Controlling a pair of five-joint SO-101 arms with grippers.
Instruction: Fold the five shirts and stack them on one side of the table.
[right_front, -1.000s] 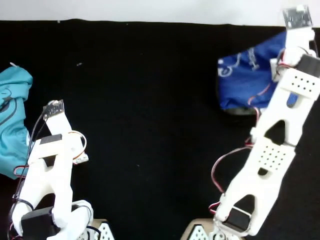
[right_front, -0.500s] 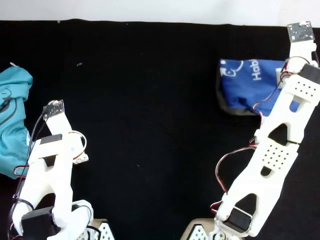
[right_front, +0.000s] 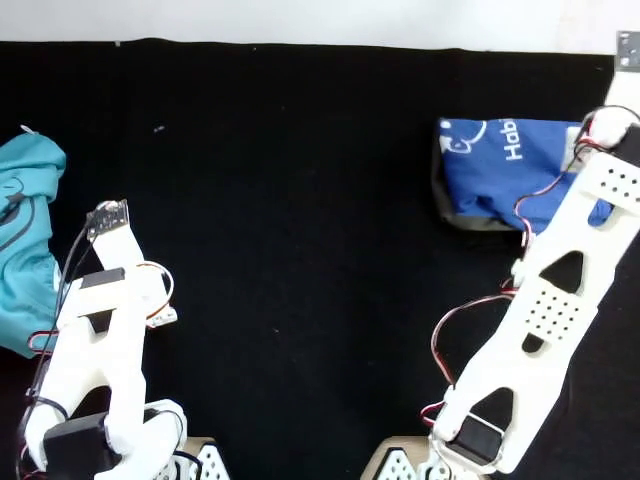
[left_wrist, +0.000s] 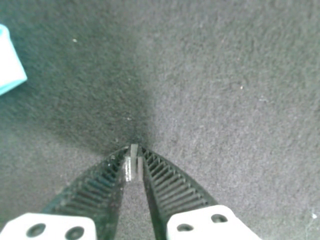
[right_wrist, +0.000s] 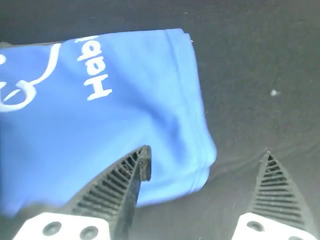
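Blue shirt (right_wrist: 100, 115) lies partly under the spread right gripper (right_wrist: 206, 152).

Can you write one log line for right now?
blue shirt: folded, far right | teal shirt: crumpled, left edge | left gripper: shut, over bare table | right gripper: open, at blue shirt's edge

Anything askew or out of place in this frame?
The teal shirt lies crumpled at the left edge of the table, unfolded, far from the blue shirt folded flat on the right. The right gripper hangs open over that shirt's corner. Nothing looks spilled or damaged.
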